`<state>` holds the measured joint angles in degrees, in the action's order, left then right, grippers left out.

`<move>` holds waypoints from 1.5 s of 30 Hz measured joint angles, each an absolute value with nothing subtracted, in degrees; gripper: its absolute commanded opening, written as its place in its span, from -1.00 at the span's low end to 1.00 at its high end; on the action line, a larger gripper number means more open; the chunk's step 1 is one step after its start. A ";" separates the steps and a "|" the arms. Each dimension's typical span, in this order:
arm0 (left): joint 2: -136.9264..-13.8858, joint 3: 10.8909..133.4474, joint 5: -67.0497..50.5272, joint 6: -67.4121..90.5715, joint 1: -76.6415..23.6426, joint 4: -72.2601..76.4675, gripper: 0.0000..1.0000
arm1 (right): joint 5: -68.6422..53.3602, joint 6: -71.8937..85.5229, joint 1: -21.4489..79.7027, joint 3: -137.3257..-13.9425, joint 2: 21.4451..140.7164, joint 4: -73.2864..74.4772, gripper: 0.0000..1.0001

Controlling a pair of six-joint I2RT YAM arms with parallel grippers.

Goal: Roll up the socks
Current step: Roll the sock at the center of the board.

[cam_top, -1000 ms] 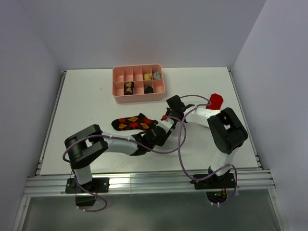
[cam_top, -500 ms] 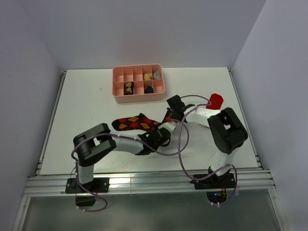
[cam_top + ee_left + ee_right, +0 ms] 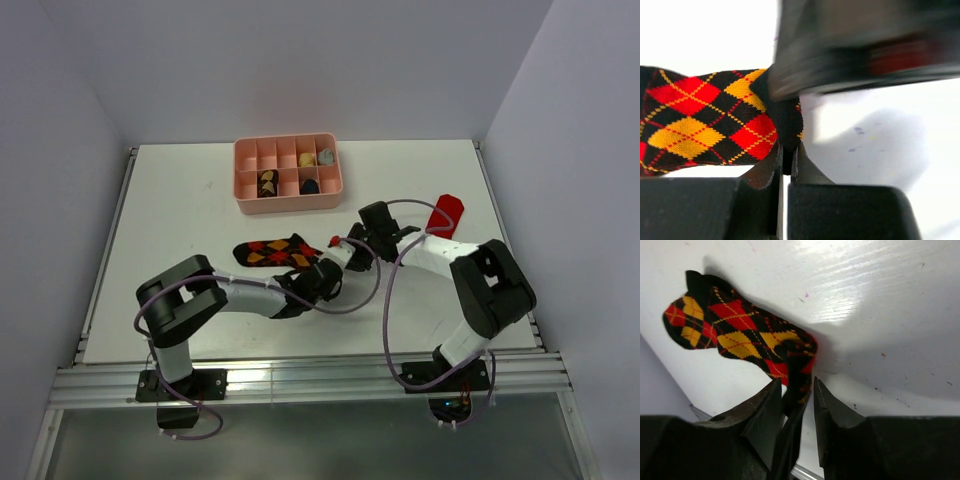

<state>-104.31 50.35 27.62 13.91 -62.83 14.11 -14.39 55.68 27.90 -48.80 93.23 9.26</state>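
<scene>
A black sock with red and yellow argyle diamonds point(image 3: 272, 252) lies flat on the white table, left of centre. My left gripper point(image 3: 322, 278) is at its right end. In the left wrist view the left gripper point(image 3: 786, 152) is shut on the sock's point(image 3: 695, 117) black end. My right gripper point(image 3: 345, 251) faces it from the right. In the right wrist view the right gripper point(image 3: 796, 390) stands open around that same end of the sock point(image 3: 740, 335), with a gap beside the fabric. A plain red sock point(image 3: 445, 213) lies at the right, behind the right arm.
A pink compartment tray point(image 3: 250, 203) stands at the back of the table, with several small rolled bundles in its cells. The two arms nearly touch at the sock's end. The table's metal rail runs along the near edge.
My left gripper has shut on the sock's right end. My right gripper has opened its jaws, and its arm has swung a little to the right.
</scene>
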 measured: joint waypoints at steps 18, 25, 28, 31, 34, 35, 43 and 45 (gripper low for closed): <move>-98.39 36.86 -6.72 36.49 -41.04 29.80 -0.99 | -19.27 59.40 26.96 -41.32 92.71 -10.11 0.18; -98.54 31.92 -15.18 44.73 -37.23 37.50 -0.99 | -20.95 61.06 27.20 -41.04 97.51 -16.01 0.17; -99.63 30.65 -17.67 47.68 -36.49 40.69 -0.99 | -21.19 61.36 27.40 -41.04 98.85 -17.58 0.17; -101.08 29.87 -19.92 50.43 -35.81 44.07 -0.98 | -21.82 62.02 27.70 -41.04 100.27 -19.16 0.15; -102.32 29.06 -21.63 52.77 -35.27 47.18 -0.98 | -22.46 62.19 28.01 -41.08 101.08 -20.71 0.13; -102.74 28.73 -22.09 53.67 -35.07 48.36 -0.98 | -22.63 62.37 28.12 -41.08 101.25 -21.04 0.12; -105.51 26.96 -25.02 58.87 -33.80 55.27 -0.97 | -23.90 63.44 28.62 -40.91 103.00 -23.24 -0.15; -106.39 26.59 -25.74 60.05 -33.54 56.86 -0.97 | -24.51 63.72 28.64 -40.91 103.74 -24.18 -0.15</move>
